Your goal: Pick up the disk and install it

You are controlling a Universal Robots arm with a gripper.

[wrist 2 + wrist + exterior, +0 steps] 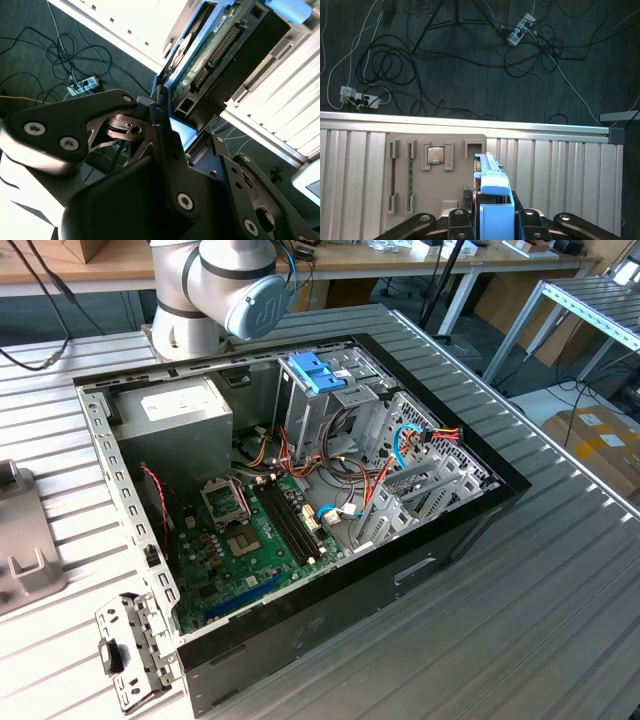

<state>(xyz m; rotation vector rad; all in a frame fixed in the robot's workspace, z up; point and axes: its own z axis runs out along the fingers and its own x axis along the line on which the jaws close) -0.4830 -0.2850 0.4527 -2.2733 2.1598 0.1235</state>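
Closest to both wrist cameras sit the black jaws, clenched on the disk (496,210). They grip it across its thin dimension, and it sticks out past their tips. In the first wrist view its bright blue carrier faces the camera. In the second wrist view one flat side shows a green circuit board (207,57) against the dark body, with the blue tab (295,9) at the end farthest from the jaws.

Past the jaws' tips, in the first wrist view, a grey tray (425,192) lies on a counter (560,185) of pale ribbed metal. The tray holds a square chip (436,155) in one pocket. Whether the disk touches the tray I cannot tell. Beyond the counter's far edge the floor (470,90) is dark carpet, strewn with looping cables (390,62) and power strips (520,27).

In the exterior view the ribbed counter carries an open black computer case (330,610). Inside it are a green motherboard (240,540), a grey power supply (180,410) and a light-blue bracket (318,370) on top of the drive cage. The arm's grey base (200,300) stands just behind the case. A loose metal bracket (130,650) lies by one corner of the case. Around the counter are wooden desks (400,260), another metal bench (600,305) and a cardboard box (600,440) on the floor.
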